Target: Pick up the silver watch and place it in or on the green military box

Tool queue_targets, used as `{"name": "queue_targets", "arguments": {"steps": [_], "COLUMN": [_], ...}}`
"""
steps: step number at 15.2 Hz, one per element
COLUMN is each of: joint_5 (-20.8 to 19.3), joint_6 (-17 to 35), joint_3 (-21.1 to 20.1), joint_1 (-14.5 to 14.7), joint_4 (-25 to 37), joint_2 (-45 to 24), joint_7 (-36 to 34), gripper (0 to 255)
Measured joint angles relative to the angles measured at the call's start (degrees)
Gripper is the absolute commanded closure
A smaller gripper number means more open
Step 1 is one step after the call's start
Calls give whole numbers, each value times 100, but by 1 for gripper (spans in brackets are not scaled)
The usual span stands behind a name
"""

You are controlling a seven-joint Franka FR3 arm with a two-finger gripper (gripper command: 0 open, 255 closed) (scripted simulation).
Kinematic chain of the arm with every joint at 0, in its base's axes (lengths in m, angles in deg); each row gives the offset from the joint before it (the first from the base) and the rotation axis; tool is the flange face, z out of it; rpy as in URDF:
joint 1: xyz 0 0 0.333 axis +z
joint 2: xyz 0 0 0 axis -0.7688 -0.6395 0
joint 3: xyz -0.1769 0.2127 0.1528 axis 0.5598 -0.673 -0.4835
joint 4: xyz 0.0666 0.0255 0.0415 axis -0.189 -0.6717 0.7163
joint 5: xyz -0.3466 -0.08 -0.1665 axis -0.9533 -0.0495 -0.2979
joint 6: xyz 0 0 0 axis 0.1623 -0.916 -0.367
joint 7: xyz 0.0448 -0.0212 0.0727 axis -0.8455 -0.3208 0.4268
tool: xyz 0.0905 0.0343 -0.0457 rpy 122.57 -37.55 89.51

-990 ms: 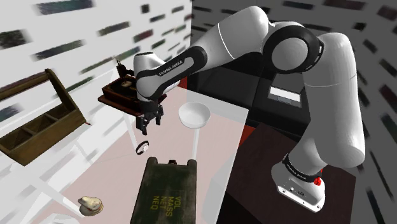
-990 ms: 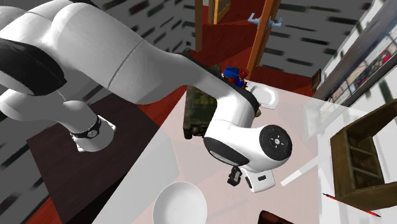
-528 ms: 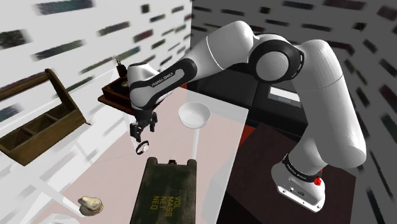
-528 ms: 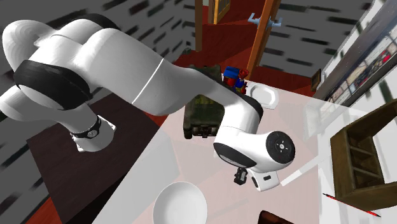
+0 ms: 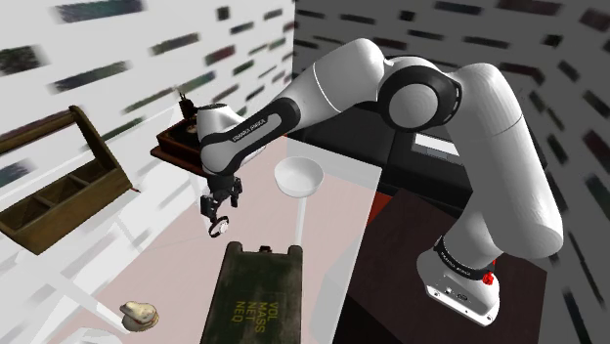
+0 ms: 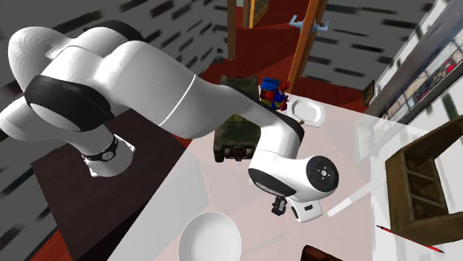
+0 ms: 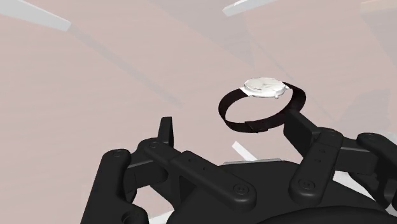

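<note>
The hand (image 7: 230, 124) is seen open, the watch (image 7: 261, 95) lying off-centre near one finger (image 7: 305, 130). If lowered so, it could be struck and pushed away, not clasped.

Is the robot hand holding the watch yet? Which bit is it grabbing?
Nothing is held. The gripper is open, and the watch lies on the table between its fingers, close to one, not clasped.

1 watch (image 7: 263, 86), 1 grn box (image 5: 252, 298), 1 wood caddy (image 5: 73, 210)
</note>
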Motion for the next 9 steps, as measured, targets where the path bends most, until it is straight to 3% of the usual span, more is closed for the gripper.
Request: {"name": "queue_targets", "arguments": {"steps": [1, 2, 9], "joint_5": [0, 0, 0], "joint_6": [0, 0, 0], "joint_3": [0, 0, 0], "joint_1": [0, 1, 1], "joint_4": [1, 2, 3], "joint_2": [-1, -2, -3], "joint_7": [0, 0, -1], "gripper": [0, 255, 255]}}
